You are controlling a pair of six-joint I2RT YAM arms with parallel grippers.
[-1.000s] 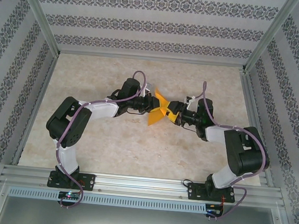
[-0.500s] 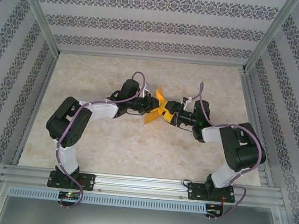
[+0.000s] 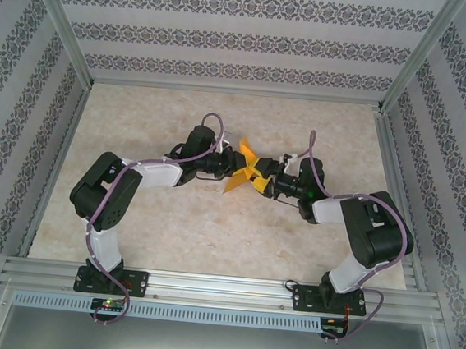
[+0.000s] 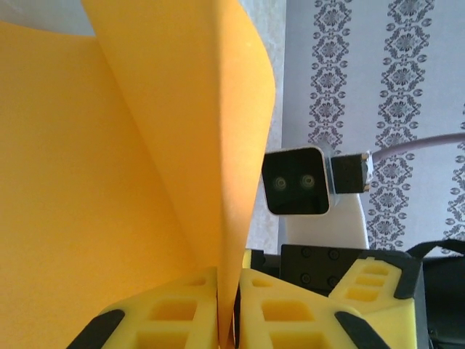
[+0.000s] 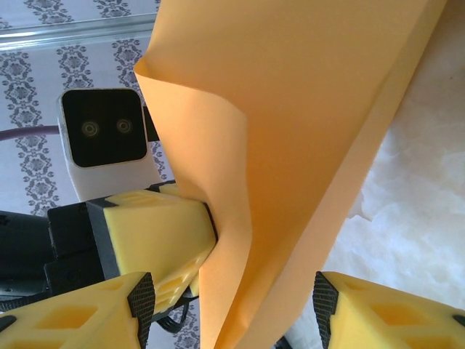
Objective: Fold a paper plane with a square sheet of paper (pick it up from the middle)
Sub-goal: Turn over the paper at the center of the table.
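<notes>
The square sheet of paper [image 3: 240, 169], bright orange, is held off the table between the two arms and bent into a loose upright fold. My left gripper [image 3: 230, 167] is shut on its lower edge; in the left wrist view the yellow fingers [image 4: 168, 314] pinch the sheet [image 4: 109, 182] at the seam of my left gripper [image 4: 229, 309]. My right gripper [image 3: 262, 177] faces it from the right. In the right wrist view my right gripper [image 5: 229, 309] stands open, and the curled sheet [image 5: 290, 109] hangs between its fingers [image 5: 392, 313] without either pad pressing on it.
The marbled table [image 3: 211, 230] is walled by patterned panels and an aluminium frame [image 3: 214, 286] at the near edge. The two wrists are nearly touching: the left gripper's finger [image 5: 156, 229] and camera [image 5: 102, 134] sit just beyond the paper.
My right gripper has moved left, closing in on the paper until its fingers straddle it. The left gripper has kept its grip, and the sheet has stayed about where it was.
</notes>
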